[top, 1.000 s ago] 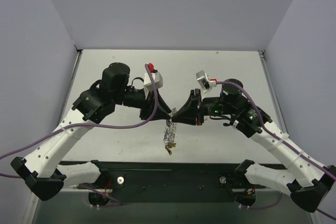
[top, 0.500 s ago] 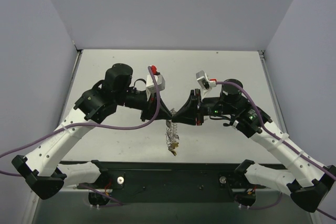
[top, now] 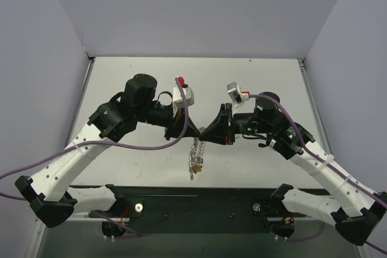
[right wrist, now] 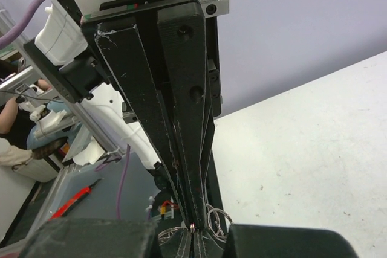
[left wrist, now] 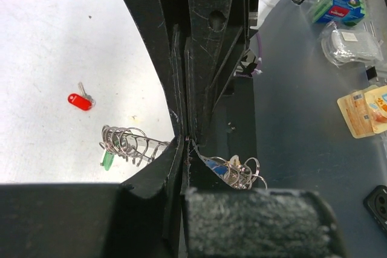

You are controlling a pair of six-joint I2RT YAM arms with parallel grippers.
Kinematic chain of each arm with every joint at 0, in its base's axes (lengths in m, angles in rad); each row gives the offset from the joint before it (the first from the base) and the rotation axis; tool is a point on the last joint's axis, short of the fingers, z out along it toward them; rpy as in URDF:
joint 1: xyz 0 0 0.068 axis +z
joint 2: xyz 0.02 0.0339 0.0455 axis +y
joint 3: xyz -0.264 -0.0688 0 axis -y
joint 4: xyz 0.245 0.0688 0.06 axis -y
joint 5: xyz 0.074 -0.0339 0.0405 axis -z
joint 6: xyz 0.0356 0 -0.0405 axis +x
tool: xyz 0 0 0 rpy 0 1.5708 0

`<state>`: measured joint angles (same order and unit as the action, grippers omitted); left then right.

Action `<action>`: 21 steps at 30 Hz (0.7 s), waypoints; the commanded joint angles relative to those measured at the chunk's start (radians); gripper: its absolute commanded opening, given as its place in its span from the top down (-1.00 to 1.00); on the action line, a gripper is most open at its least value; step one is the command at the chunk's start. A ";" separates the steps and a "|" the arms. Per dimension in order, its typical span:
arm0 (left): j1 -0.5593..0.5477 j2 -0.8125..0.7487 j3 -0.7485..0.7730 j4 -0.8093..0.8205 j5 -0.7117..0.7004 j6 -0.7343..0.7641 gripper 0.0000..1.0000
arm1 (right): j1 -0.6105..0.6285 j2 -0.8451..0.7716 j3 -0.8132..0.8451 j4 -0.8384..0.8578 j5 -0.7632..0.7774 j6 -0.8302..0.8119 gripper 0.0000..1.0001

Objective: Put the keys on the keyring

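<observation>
L gripper (left wrist: 186, 138), R gripper (right wrist: 192, 225) both clamped on keyring (top: 195, 155), tip-to-tip; opposing tug and thin wire slips, drops below.

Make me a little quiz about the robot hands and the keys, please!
1. True or false: the red key is already on the keyring.
2. Pick one. The left hand and the right hand are: A) wide open, far apart; B) shut together on the top of the keyring; C) lying flat on the table.
3. Fill in: in the left wrist view, the key hanging on the coils nearest the red key is ____.

Key
1. False. It lies alone on the table.
2. B. The keyring dangles below where the hands meet.
3. Green: the green key.
</observation>
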<state>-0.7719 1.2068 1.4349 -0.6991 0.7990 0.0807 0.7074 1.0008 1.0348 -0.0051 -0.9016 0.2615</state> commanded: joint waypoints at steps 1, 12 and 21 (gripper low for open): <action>-0.030 -0.035 -0.040 0.125 0.009 -0.048 1.00 | -0.003 -0.060 0.016 0.126 0.134 0.005 0.72; -0.030 -0.233 -0.430 0.843 -0.101 -0.354 1.00 | -0.017 -0.280 -0.119 0.215 0.365 0.005 -0.71; -0.030 -0.342 -0.681 1.361 -0.224 -0.542 1.00 | -0.022 -0.245 -0.094 0.212 0.254 0.002 -0.71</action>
<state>-0.7990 0.9085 0.7879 0.2966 0.6434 -0.3546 0.6933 0.7380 0.9245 0.1410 -0.5926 0.2695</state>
